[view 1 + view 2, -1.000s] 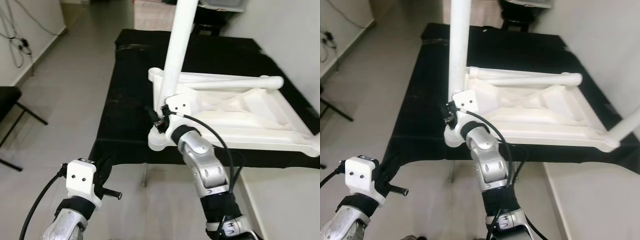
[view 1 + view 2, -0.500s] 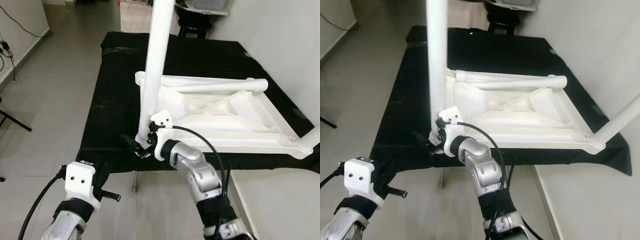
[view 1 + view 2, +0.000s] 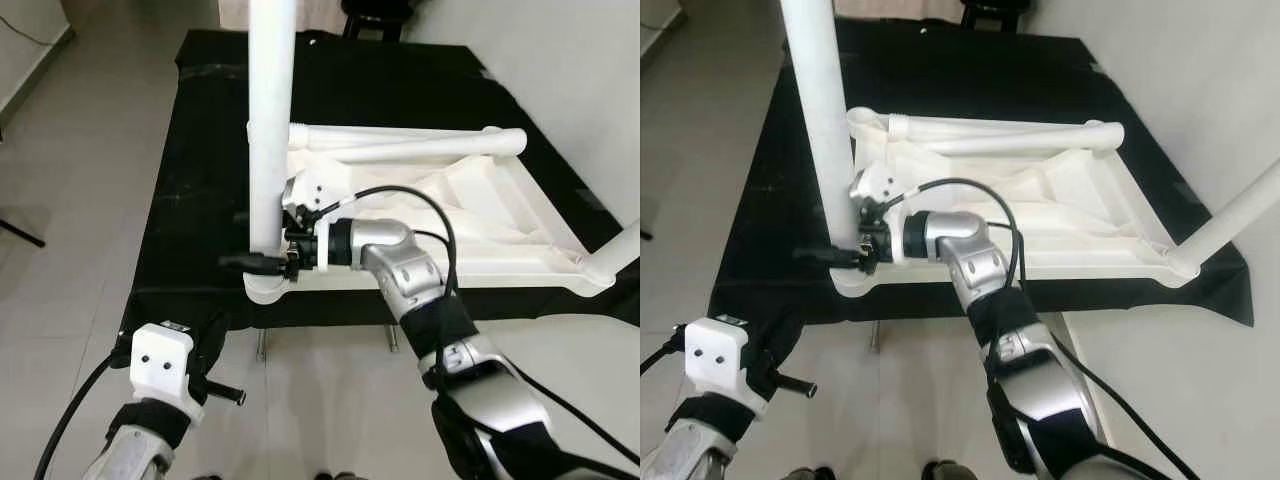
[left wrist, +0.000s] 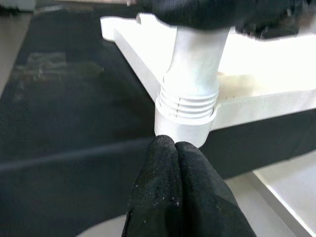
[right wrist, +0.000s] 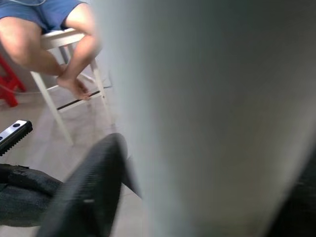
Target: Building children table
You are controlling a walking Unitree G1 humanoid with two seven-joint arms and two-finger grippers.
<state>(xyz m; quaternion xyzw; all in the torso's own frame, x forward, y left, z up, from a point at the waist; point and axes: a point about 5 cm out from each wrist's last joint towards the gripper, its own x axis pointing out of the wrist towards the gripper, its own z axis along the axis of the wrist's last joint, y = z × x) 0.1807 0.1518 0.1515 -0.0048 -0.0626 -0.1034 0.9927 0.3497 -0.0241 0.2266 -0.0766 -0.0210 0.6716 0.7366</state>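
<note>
The right claw (image 3: 262,262) is squeezed around the white table leg (image 3: 270,130) standing in the upside-down tabletop (image 3: 480,235). The left claw (image 4: 173,158) is pinched together, low.

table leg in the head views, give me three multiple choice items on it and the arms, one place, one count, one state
1. Where does the upright table leg stand?
A. in the near left corner socket of the upturned white tabletop
B. flat on the floor
C. on the chair

2. How many white legs rise from the tabletop's corners?
A. none
B. two
C. five

3. How does the right gripper stand?
A. hanging idle by the floor
B. open above the far leg
C. jaws shut on the upright leg near its base

Answers:
1 A, the leg's base sits in the corner socket at the edge of the black cloth.
2 B, the upright leg and a second leg at the near right corner; a third lies loose across the far side.
3 C, a finger shows on each side of the leg; the left gripper hangs low with jaws shut.
</note>
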